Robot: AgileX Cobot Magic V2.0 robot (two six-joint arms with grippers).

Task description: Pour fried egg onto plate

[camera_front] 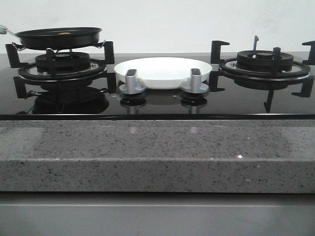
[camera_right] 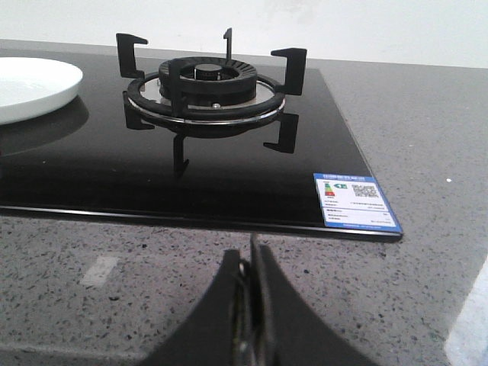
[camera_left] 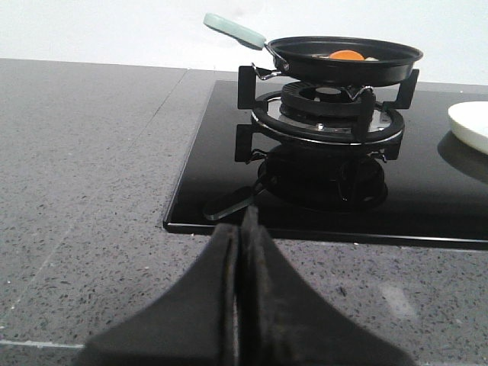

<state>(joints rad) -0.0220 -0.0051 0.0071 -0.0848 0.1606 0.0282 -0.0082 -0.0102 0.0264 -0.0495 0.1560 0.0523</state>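
The fried egg (camera_left: 347, 55) lies in a black frying pan (camera_front: 59, 37) on the left burner; only its orange yolk shows over the pan rim, faintly also in the front view (camera_front: 64, 34). The pan's pale green handle (camera_left: 232, 30) points away from the plate. The white plate (camera_front: 162, 72) sits on the hob between the two burners, and its edge shows in the left wrist view (camera_left: 469, 126) and the right wrist view (camera_right: 34, 88). My left gripper (camera_left: 241, 229) is shut and empty over the counter in front of the left burner. My right gripper (camera_right: 250, 255) is shut and empty in front of the right burner.
The right burner (camera_front: 265, 63) stands bare, also seen in the right wrist view (camera_right: 207, 88). Two silver knobs (camera_front: 132, 82) (camera_front: 195, 81) stand in front of the plate. A blue label (camera_right: 354, 200) sticks to the hob's corner. The grey speckled counter (camera_front: 157, 152) runs along the front.
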